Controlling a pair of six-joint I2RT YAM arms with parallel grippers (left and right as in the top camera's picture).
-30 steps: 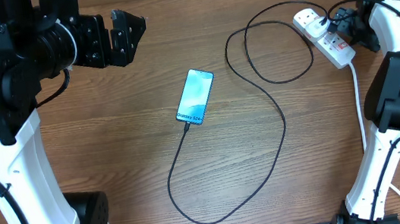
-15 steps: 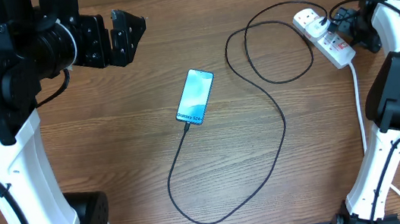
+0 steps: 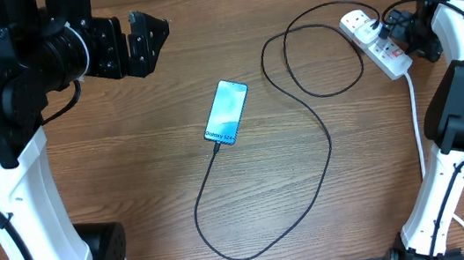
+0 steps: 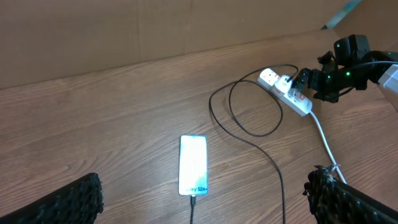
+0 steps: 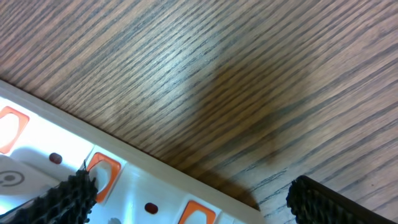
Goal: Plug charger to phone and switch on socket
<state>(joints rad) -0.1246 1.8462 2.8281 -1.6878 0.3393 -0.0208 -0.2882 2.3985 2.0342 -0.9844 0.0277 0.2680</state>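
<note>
The lit blue phone point(image 3: 226, 112) lies face-up mid-table, the black charger point(image 3: 330, 144) looping from its end to the white socket point(image 3: 392, 57).

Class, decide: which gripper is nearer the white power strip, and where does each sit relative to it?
Right. The right gripper is right at the power strip, over its switches; the left gripper is far away on the opposite side, beyond the phone.

A brown wood-grain table point(image 3: 129, 160) fills the overhead frame, evenly lit. In the left wrist view, a plain tan board point(image 4: 155, 25) stands along its far edge, across the top.
</note>
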